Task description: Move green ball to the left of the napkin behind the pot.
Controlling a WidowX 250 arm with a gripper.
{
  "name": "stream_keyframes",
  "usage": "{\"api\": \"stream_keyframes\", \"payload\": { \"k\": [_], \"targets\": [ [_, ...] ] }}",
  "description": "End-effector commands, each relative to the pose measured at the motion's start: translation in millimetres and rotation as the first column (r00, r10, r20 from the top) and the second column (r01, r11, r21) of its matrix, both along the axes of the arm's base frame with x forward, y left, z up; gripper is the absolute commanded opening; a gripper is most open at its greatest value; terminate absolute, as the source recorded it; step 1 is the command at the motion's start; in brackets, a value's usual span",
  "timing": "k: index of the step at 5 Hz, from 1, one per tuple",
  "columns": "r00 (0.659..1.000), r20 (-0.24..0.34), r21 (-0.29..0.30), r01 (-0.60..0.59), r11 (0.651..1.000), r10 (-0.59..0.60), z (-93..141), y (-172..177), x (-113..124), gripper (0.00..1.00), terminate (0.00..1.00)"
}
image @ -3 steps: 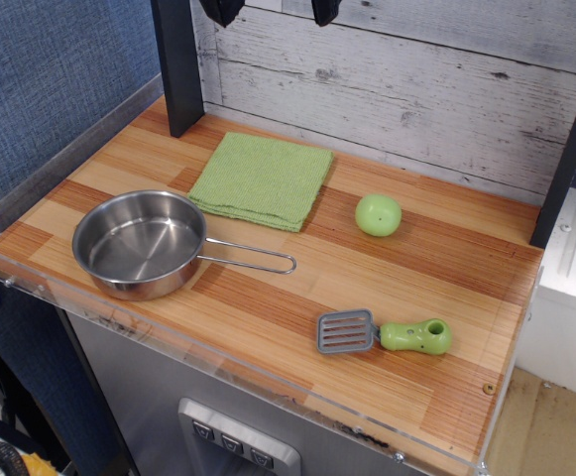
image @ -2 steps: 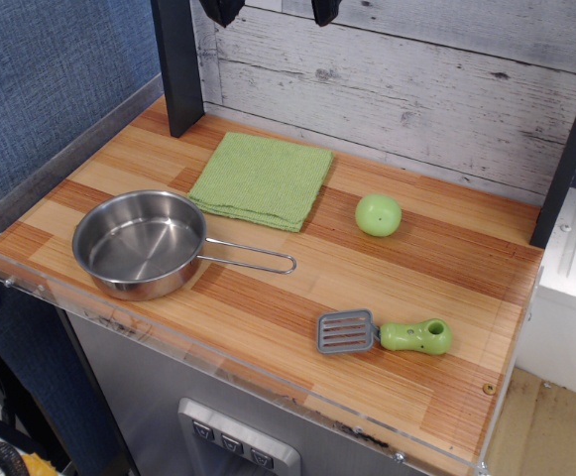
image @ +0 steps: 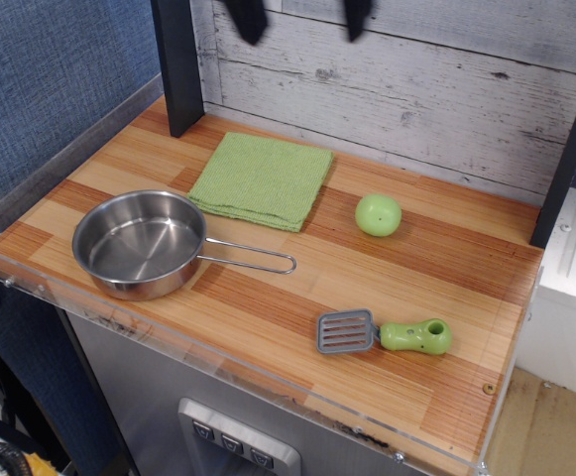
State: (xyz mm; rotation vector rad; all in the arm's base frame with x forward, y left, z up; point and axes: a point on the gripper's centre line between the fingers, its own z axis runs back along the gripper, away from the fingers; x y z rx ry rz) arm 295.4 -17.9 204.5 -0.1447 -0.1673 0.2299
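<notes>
Fingers (image: 302,18) spread, empty, top centre of frame. Green ball (image: 378,214) sat below, slightly right; napkin (image: 262,179) lower left.

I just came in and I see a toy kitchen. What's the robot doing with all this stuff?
Nothing is being held right now. The gripper hangs open at the top, above the back of the wooden table, touching nothing. The green ball sits on the table to the right of the napkin. The pot is empty, in front of the napkin, with its handle pointing right. A spatula lies near the front edge. The ball hasn't been picked up yet.
</notes>
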Motion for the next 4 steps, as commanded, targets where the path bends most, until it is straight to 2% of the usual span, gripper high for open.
{"api": "stream_keyframes", "payload": {
  "k": [1, 2, 4],
  "targets": [
    [0.997, 0.074, -0.004, -0.015, 1.000, 0.015, 3, -23, 36, 1.00, 0.00],
    [0.996, 0.066, 0.006, -0.055, 0.998, 0.055, -16, -31, 42, 1.00, 0.00],
    [0.999, 0.036, 0.096, -0.042, 0.994, 0.039, -53, -39, 61, 1.00, 0.00]
  ]
}}
